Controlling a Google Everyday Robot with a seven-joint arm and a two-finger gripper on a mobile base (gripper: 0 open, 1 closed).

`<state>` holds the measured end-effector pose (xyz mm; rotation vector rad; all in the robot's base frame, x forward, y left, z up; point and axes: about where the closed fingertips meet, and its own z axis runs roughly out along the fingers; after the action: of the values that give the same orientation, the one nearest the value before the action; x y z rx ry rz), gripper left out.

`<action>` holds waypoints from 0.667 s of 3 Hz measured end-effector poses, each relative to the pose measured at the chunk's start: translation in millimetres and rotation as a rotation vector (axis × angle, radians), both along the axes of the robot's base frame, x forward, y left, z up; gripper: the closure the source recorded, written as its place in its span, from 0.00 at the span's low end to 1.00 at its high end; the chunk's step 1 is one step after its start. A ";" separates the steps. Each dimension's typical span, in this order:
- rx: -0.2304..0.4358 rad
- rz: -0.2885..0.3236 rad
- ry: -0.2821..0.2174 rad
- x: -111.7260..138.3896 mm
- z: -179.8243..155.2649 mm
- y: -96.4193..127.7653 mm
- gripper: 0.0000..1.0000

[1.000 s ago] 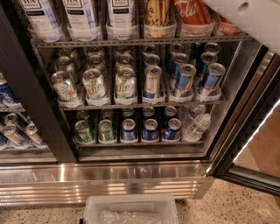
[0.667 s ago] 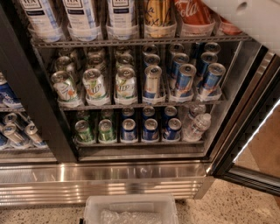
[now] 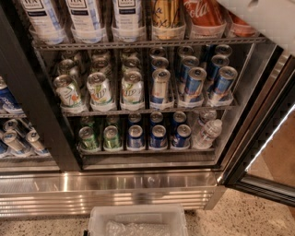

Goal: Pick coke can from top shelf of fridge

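Jaws: can't tell if apart or together. Only a white slab of the gripper (image 3: 265, 20) shows, upper right corner of the frame, just right of the top row of cans.

Bottom centre: clear plastic bin (image 3: 138, 221) on the floor. Behind it the ribbed stainless-steel base panel (image 3: 106, 189) of the black-framed drinks fridge (image 3: 27, 101), w/ glass door (image 3: 272, 138) swung open at right. Lower wire racks hold small green and blue cans (image 3: 133, 137), clear water bottles (image 3: 207, 133), then small 7up cans (image 3: 99, 90).

Nearest, top edge: top shelf (image 3: 147, 44), a dark wire rack w/ clear cup holders. Left to right: white tea cans (image 3: 85, 16), gold-yellow can (image 3: 167, 16), then the red coke can (image 3: 203, 11) w/ white script, seated in its cup. A second red can (image 3: 239, 27) sits beside it, partly behind the gripper.

Handling, judged: thin aluminium, stiff enough but dents if squeezed hard; prob. full, so moderate weight; chilled, maybe slick. Take it mid-body, above the cup rim, across the round sides. Lift clear of the cup before pulling out; neighbours sit close.
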<state>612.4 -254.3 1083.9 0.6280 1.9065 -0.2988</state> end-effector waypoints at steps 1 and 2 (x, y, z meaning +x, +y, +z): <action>0.010 0.012 -0.004 7.8 -1.9 1.7 0.29; 0.032 0.029 -0.013 17.2 -2.4 4.1 0.31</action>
<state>629.6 -250.2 1081.5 0.6217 1.9094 -0.2450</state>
